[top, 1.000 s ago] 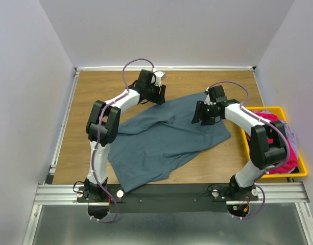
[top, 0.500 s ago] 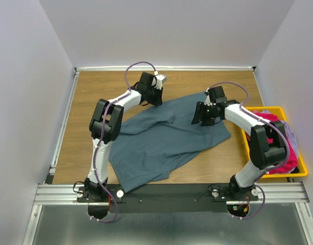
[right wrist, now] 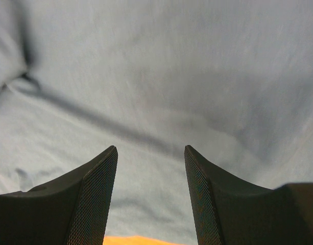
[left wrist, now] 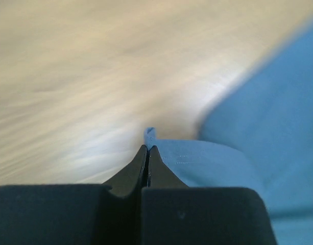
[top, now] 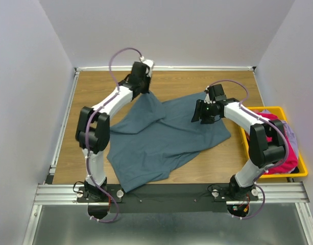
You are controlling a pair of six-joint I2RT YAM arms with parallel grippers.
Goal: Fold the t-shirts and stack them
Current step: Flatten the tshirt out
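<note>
Seen from above, the slate blue-grey t-shirt (top: 166, 138) lies spread and rumpled across the middle of the wooden table (top: 95, 87), one corner reaching toward 7 o'clock. At the shirt's 11 o'clock edge the left gripper (left wrist: 147, 148) is clenched on a small fold of the fabric, its tips pressed together with a sliver of cloth poking out between them; the cloth rises in a peak to that grip. The wrist picture there is blurred, so the wood grain smears and the shirt's hem is hard to trace. At about 2 o'clock on the shirt the right gripper (right wrist: 151, 150) stands released, jaws apart above wrinkled cloth; whether its tips touch the fabric cannot be told. At 3 o'clock, at the table's edge, a yellow bin (top: 299, 173) holds a magenta-pink t-shirt (top: 289, 161) and some paler cloth (top: 290, 135), both largely hidden behind the right arm.
</note>
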